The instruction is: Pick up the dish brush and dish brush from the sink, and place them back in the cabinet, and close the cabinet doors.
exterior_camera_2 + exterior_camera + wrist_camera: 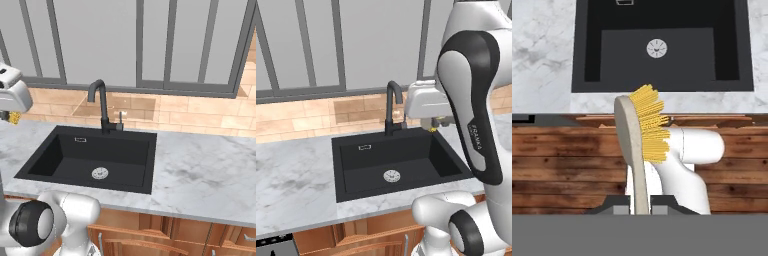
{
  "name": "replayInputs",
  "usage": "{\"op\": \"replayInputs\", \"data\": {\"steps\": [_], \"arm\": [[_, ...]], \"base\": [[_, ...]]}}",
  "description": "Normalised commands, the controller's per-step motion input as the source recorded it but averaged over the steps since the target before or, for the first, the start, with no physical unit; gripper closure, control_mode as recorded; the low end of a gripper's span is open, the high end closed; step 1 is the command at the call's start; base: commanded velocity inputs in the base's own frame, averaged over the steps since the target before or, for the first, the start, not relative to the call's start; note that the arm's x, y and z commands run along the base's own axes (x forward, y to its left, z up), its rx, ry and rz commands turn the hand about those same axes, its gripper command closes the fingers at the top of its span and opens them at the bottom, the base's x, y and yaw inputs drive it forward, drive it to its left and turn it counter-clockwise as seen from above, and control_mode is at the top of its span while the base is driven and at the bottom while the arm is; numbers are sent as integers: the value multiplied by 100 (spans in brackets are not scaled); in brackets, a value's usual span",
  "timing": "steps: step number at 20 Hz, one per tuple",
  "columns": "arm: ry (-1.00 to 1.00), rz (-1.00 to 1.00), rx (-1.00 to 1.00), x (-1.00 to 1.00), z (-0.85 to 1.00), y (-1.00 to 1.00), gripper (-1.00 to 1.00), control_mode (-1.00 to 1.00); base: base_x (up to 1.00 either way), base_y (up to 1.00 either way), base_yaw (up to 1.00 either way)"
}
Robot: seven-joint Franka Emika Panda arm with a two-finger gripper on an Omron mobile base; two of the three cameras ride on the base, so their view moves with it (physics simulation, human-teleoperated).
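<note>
in front of sink point(662, 82), 1 dish brush point(643, 145) clamped betw closed fingers point(641, 204); basin holds 1 drain point(656, 48).

So the dish brush point(637, 150) is a pale tan paddle-shaped thing with a clump of yellow bristles sticking out one side near its rounded tip. In the hand view it stands upright, handle end pinched at the bottom, up above the counter front. The sink point(401, 165) is a black rectangular single basin set in marble, round silver drain in the floor, tall curved black faucet at the back edge.
</note>
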Motion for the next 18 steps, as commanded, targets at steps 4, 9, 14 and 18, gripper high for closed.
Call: {"op": "replayInputs", "data": {"steps": [4, 9, 14, 18], "arm": [[0, 1, 0, 1, 0, -15, 100, -100], [0, 4, 0, -1, 0, -50, 100, -100], [0, 10, 0, -1, 0, -59, 100, -100], [0, 12, 0, 0, -7, -36, 100, -100]], "base": [[0, 0, 0], [0, 0, 0], [0, 0, 0], [0, 0, 0]]}}
